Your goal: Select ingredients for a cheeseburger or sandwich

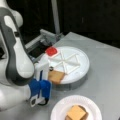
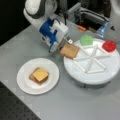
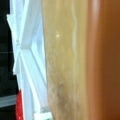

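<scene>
Gripper (image 2: 65, 43): arm tilted down over tray (image 2: 100, 75) edge, apparently clamped on toast slice (image 2: 69, 51); plate (image 2: 23, 82) with stacked sandwich (image 2: 39, 75) below-left.

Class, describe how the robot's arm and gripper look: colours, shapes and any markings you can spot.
The arm has rounded white shells with dark grey joint sections. The gripper has a boxy white body with blue parts on it; in a front view a small white tag with a dark square mark sits at the blue part's lower end. The fingers are not clearly shown.
</scene>
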Tool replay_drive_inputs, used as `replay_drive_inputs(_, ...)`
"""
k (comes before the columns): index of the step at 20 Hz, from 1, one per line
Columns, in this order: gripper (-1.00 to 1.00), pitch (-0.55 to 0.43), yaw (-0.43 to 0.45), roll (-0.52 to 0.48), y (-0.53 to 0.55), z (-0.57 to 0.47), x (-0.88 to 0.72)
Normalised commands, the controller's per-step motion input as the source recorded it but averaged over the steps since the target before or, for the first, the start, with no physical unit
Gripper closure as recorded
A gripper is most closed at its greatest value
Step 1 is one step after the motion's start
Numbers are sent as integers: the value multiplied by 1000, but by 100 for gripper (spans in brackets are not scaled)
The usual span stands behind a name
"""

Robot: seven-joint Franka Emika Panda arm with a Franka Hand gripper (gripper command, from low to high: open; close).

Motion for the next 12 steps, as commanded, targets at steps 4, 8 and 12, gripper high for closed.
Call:
replay_drive_inputs(4,100,-88,88,251,-194,-149,260)
replay_drive_inputs(8,100,-94,97,243,-185,-121,274)
replay_drive_inputs(12,100,-77,102,232,-157,-113,284)
